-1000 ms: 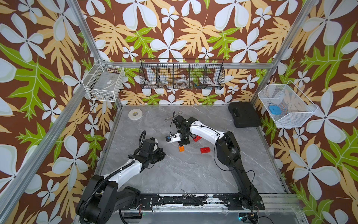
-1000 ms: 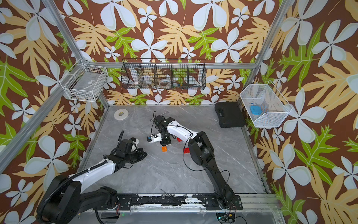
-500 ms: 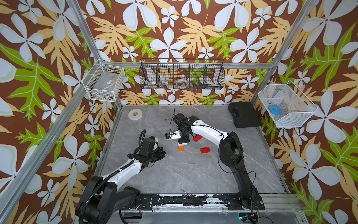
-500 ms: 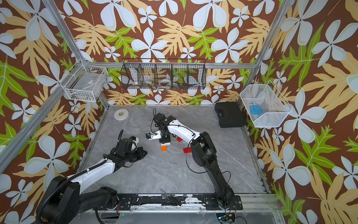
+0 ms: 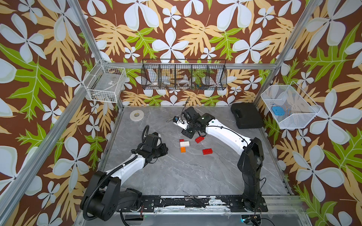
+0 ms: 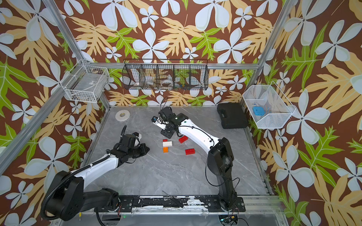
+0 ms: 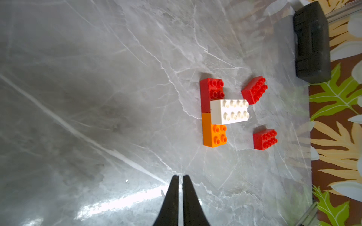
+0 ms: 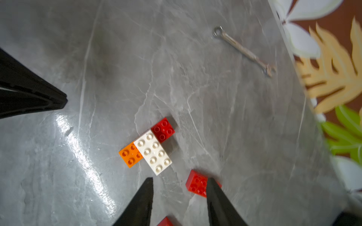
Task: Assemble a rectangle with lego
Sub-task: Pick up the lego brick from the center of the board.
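Rectangle part-built: three bricks joined, two left loose.

Top view: a white brick [image 5: 184, 143] is seated across a lower red brick [image 5: 181, 140] and an orange brick [image 5: 183, 149] mid-table, with a loose red brick [image 5: 199, 139] and a second loose red brick [image 5: 207, 151] just beside. Left wrist: the left gripper [image 7: 180, 176] is pinched closed and empty. Right wrist: the right gripper [image 8: 180, 178] is spread, with nothing held. Both loose bricks are judged still to be added.

White arm links [image 5: 225, 134], black joints [image 5: 252, 154], black cables [image 5: 87, 197]

Both arms extended (left pincer [image 7: 180, 178] closed, right pincer [image 8: 179, 181] parted).
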Available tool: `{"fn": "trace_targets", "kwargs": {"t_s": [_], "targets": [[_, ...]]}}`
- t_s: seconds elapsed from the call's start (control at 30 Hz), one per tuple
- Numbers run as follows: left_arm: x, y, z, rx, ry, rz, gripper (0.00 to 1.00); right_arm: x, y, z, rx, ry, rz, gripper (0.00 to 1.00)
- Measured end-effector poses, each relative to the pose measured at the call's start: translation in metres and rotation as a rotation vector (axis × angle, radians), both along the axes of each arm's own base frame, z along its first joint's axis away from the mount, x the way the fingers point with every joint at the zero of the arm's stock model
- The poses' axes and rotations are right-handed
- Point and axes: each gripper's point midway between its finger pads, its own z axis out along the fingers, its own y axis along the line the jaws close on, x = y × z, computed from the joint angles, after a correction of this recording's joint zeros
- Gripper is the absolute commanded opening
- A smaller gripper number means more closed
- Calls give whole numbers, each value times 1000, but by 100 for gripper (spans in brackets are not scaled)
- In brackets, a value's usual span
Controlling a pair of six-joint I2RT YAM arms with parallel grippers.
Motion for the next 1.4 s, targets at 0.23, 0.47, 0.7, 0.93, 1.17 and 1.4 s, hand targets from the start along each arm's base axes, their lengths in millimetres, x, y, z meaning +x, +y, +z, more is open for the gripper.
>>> {"fn": "trace_targets", "kwargs": {"t_s": [0.23, 0.47, 0.7, 0.93, 1.17, 1.4], "targets": [[10, -13, -11, 45, 22, -36, 7, -41, -83, -24, 42, 58, -424, 61], [7, -29, -18, 39, 27, -68, 7, -57, -158, -69, 46, 140, -750, 66], [-2, -27, -21, 32, 20, -57, 7, -61, -151, -100, 91, 223, -808, 69], [-7, -24, -23, 32, 18, -59, 7, -58, -142, -122, 99, 278, -821, 76], [-10, -24, -26, 33, 19, -61, 7, -55, -139, -129, 102, 282, -829, 77], [-12, -23, -28, 35, 24, -62, 7, -55, -135, -136, 110, 295, -840, 75]]}}
